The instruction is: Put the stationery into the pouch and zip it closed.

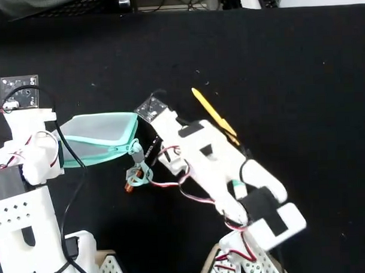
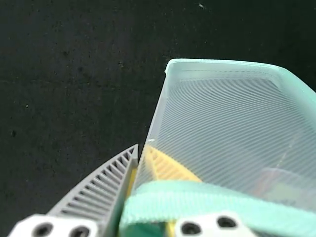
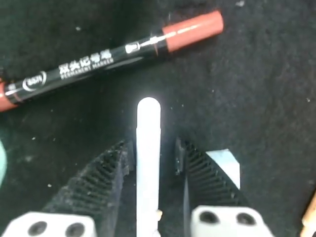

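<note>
The pouch (image 1: 98, 136) lies on the black table (image 1: 288, 79), left of the middle, between the two arms. It has a see-through side and a green edge. One short end points at the right arm.

The left gripper (image 2: 142, 148) is at the other end of the pouch. It is pinched tight on the green edge, with its gray finger (image 2: 98, 192) pressed against the outside of the clear wall. A yellow shape (image 2: 168, 168) shows through the clear wall, right by that finger. I cannot tell what it is.

Just past the end of the pouch, a black marker (image 3: 113, 49) with red ends lies flat on the table. The right gripper (image 3: 150, 145) hangs low over the table, near the marker. Its jaws are a little way apart. A thin white stick (image 3: 148, 128) lies between them, with a small gap on each side, so they are not squeezing it. The round tip of the stick points at the marker but does not touch it.

A yellow pen (image 1: 215, 114) lies on the table on the far side of the right arm, well apart from the pouch.
</note>
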